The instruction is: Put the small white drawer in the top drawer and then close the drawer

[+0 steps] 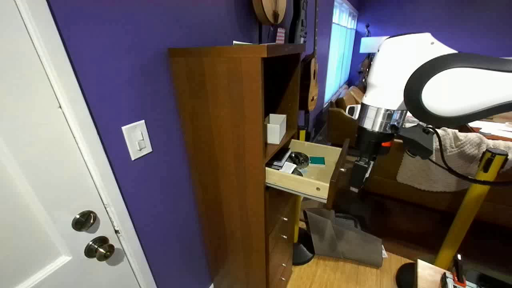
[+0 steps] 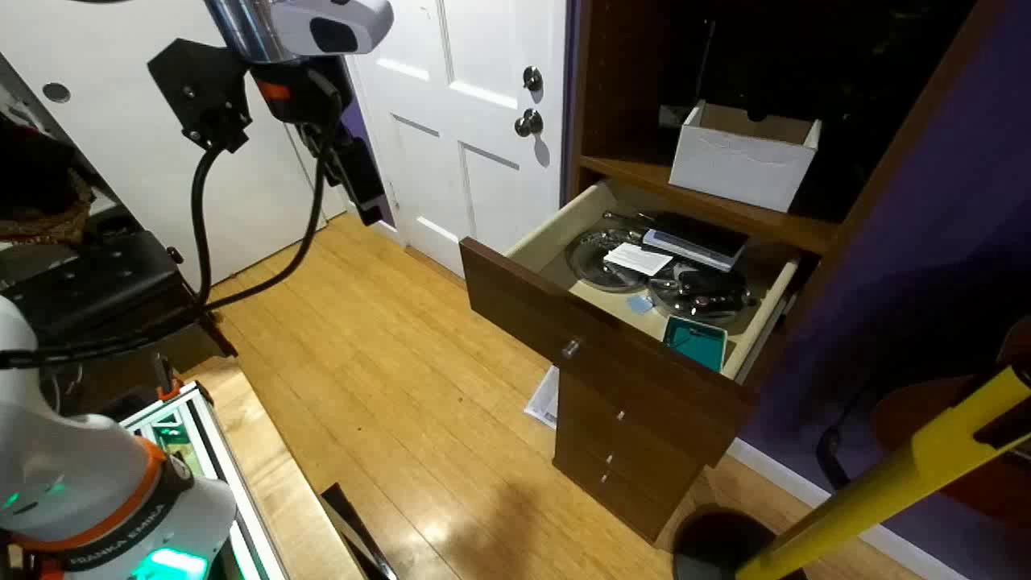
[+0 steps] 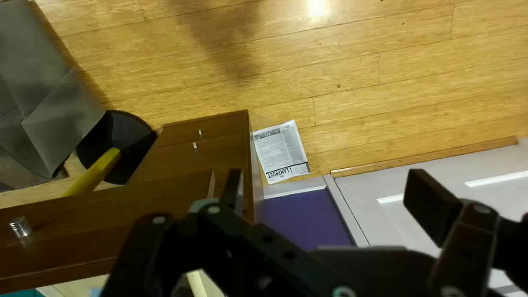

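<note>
The small white drawer, an open-topped white box (image 1: 276, 129), sits on the cabinet's open shelf, just above the top drawer; it also shows in an exterior view (image 2: 743, 165). The top drawer is pulled out, with its brown front (image 2: 556, 322) and pale side (image 1: 294, 181) in both exterior views. The wrist view shows its front and knob at the lower left (image 3: 82, 225). My gripper (image 3: 332, 198) is open with nothing between its fingers. It hangs in front of the drawer front, apart from it, pointing down, in both exterior views (image 1: 357, 185) (image 2: 369, 211).
The drawer holds glass dishes, papers (image 2: 639, 258) and a teal box (image 2: 696, 342). Closed lower drawers (image 2: 620, 435) are below. A yellow post (image 2: 894, 467) stands near the cabinet. A white door (image 1: 60, 160) is beside it. A printed sheet (image 3: 281, 152) lies on the floor.
</note>
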